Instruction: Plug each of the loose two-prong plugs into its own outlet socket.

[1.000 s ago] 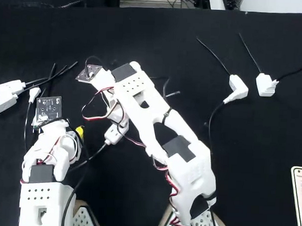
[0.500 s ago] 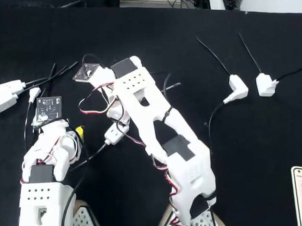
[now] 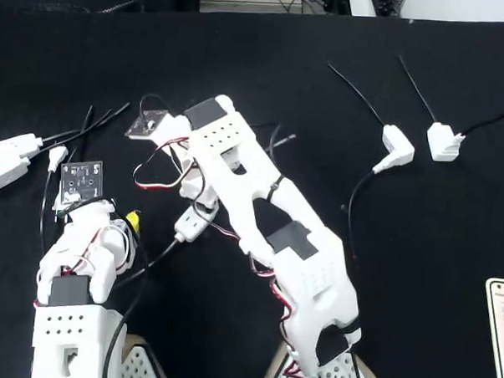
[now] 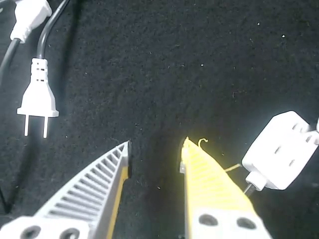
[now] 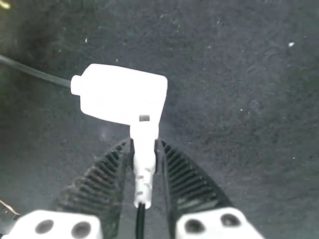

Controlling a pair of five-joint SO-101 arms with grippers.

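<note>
We see the right gripper (image 5: 144, 146) clamped on a white plug (image 5: 144, 167), prongs hidden, perhaps inside the white block (image 5: 119, 94). The left gripper (image 4: 154, 148) gapes, a socket (image 3: 188, 225) at three o'clock.

Flat, even room light over a matte black table (image 3: 266, 64), and the whites run hot.
In the high view the white arm (image 3: 260, 206) glares and throws hardly any shadow. In the right wrist view, the plug (image 5: 144, 164) in the right gripper (image 5: 144, 145) and its socket block (image 5: 119, 94) bleach out. In the left wrist view the loose plug (image 4: 37, 97) gleams and lint sparkles.
</note>
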